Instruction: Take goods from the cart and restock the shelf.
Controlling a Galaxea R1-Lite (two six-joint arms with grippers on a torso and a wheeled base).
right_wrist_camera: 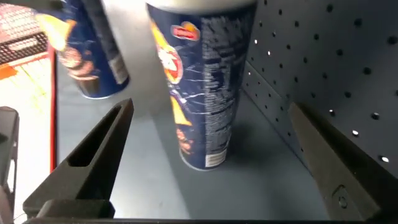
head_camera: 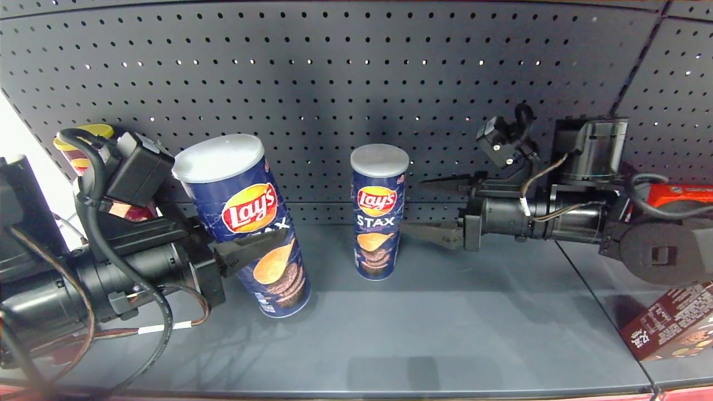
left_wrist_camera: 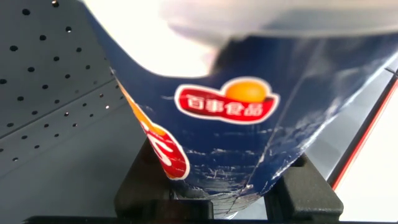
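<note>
While left hand (head_camera: 253, 242) grips 1 can (head_camera: 234, 184), right hand (head_camera: 415, 205) gapes wide over grey shelf (head_camera: 445, 323).

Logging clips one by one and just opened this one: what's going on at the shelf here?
The left gripper is shut on a blue chips can, holding it tilted with its base low over the shelf; whether it touches the board is unclear. A second can stands upright near the pegboard. The right gripper is open beside that second can, not touching it. A brown box lies at the shelf's right edge.
</note>
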